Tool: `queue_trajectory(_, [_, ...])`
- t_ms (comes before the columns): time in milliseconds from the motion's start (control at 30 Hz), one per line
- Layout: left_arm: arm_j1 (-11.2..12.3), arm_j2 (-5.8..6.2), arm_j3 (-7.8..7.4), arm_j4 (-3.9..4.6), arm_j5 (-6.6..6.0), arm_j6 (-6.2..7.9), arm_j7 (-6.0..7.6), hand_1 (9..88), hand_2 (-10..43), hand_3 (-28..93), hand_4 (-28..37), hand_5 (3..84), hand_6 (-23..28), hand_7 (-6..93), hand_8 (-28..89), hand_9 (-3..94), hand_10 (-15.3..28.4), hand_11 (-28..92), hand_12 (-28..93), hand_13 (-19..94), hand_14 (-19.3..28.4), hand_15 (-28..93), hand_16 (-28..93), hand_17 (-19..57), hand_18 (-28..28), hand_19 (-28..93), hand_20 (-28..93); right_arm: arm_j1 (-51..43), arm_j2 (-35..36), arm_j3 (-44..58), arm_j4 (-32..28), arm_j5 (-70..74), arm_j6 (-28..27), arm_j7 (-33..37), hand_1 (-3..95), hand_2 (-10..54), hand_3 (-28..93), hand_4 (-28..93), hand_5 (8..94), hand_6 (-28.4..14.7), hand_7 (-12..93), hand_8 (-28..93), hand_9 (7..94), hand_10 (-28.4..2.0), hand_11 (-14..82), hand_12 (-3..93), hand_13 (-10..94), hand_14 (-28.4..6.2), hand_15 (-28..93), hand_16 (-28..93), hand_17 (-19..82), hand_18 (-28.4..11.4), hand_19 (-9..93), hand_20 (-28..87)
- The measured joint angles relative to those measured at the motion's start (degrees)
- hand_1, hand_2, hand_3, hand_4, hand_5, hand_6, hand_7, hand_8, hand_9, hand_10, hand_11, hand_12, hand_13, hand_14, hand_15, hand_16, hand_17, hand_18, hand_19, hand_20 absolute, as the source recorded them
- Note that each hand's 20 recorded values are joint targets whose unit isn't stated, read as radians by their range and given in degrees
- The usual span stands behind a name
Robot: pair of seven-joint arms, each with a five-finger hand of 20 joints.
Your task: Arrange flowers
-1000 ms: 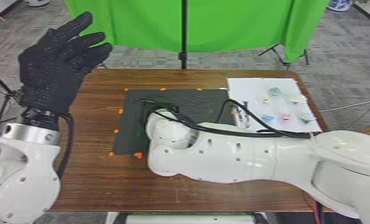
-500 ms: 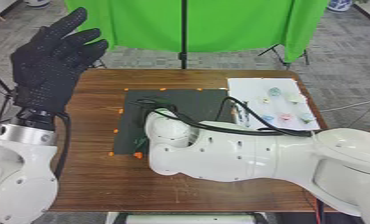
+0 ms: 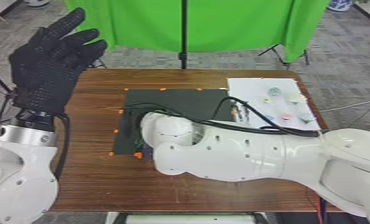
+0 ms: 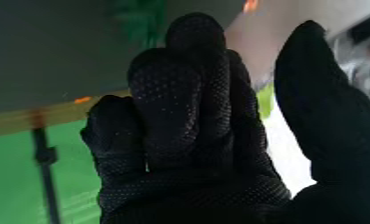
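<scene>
Small pastel flowers (image 3: 286, 116) are lying on white paper (image 3: 244, 85), upper R of the head view, just beside the dark mat (image 3: 186, 95). R robot hand (image 3: 131, 125) is hanging over the mat, L of ctr, fingers curled, thumb apart, gripping nothing visible; blurred green thing (image 4: 137, 17) is showing past its fingertips in the wrist view. L robot hand (image 3: 46, 67) is staying open w/ relaxed fingers, upper L, beyond the brown counter's (image 3: 84, 185) edge.
</scene>
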Motion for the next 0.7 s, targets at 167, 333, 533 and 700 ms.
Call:
queue_trajectory(167, [0.42,0.28,-0.07,0.00,-0.36,0.05,1.01,21.1,8.8,77,-25.7,36.5,10.4,15.5,-10,33.6,21.7,29,11,25,28.4,49,-9,-7.0,28.4,66,-11,-0.70,-0.03,1.69,0.17,1.02,-5.82,0.79,36.0,-5.1,74,-26,52.6,1.8,13,-13,76.3,-14.8,43.1,20.1,74,-9.7,72,19,46,-20.1,93,36])
queue_trajectory(333, [1.20,0.30,-0.39,-0.01,-0.62,0.38,1.60,21.1,8.8,77,-25.7,36.5,10.4,15.6,-10,33.7,21.7,29,11,25,28.4,49,-9,-7.0,28.4,66,-12,-1.81,-0.07,3.36,0.54,1.13,-10.71,1.06,35.0,-4.0,74,-26,51.2,2.3,13,-13,75.0,-15.4,42.5,19.9,73,-10.1,72,18,45,-20.4,93,35])
queue_trajectory(533, [2.24,0.54,-0.69,-0.06,-2.54,0.46,3.51,21.2,8.9,77,-25.8,36.6,10.5,15.7,-10,33.8,21.8,29,12,25,28.4,49,-9,-7.0,28.4,66,-12,-1.96,0.00,3.64,0.86,0.99,-17.99,-1.06,34.6,-3.4,74,-27,48.7,3.2,13,-13,74.5,-15.5,42.5,19.8,73,-10.0,73,18,45,-20.5,93,35])
queue_trajectory(700, [2.68,0.83,-0.69,-0.07,-2.98,0.45,4.24,21.2,8.8,77,-25.8,36.7,10.6,15.7,-10,33.8,21.8,29,12,25,28.4,49,-9,-6.9,28.4,66,-12,-1.84,-0.06,3.46,1.03,0.87,-19.47,-2.60,34.1,-2.9,74,-27,49.7,3.4,14,-13,74.4,-15.5,42.5,19.7,73,-10.1,73,18,45,-20.6,93,35])
